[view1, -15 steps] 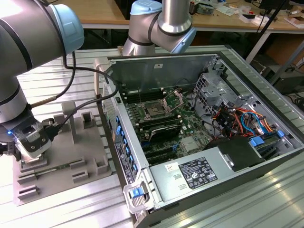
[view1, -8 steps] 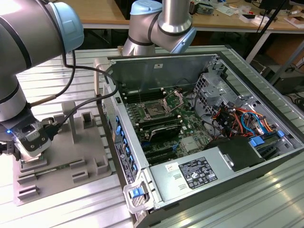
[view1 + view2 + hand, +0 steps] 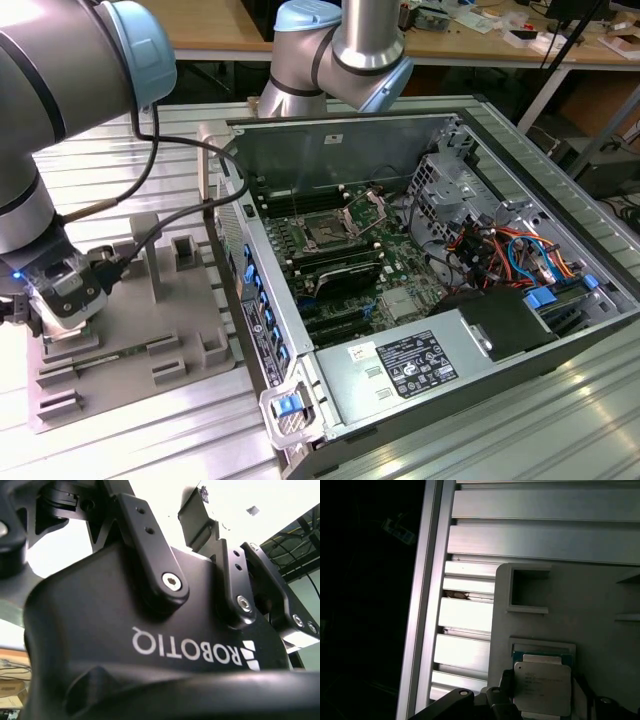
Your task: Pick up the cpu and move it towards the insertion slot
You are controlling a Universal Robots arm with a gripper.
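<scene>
We are logging the tool (image 3: pixel 62 300) hanging low over the grey tray (image 3: pixel 150 345) on the tabletop (image 3: pixel 150 450), at the exterior view's left and well apart from the insertion slot (image 3: pixel 328 232) inside the open computer case (image 3: pixel 330 150). In the first wrist view the cpu (image 3: pixel 542 687) is at its tray pocket, between the tool's fingers. The tool is about half open, but we cannot tell whether it is gripping the cpu.

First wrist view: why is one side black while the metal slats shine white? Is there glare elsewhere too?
In the first wrist view nothing beyond the table slats is lit, and the slats themselves glare, while the cpu is evenly lit; the second wrist view's background burns out white; the exterior view's slats gleam too.
</scene>
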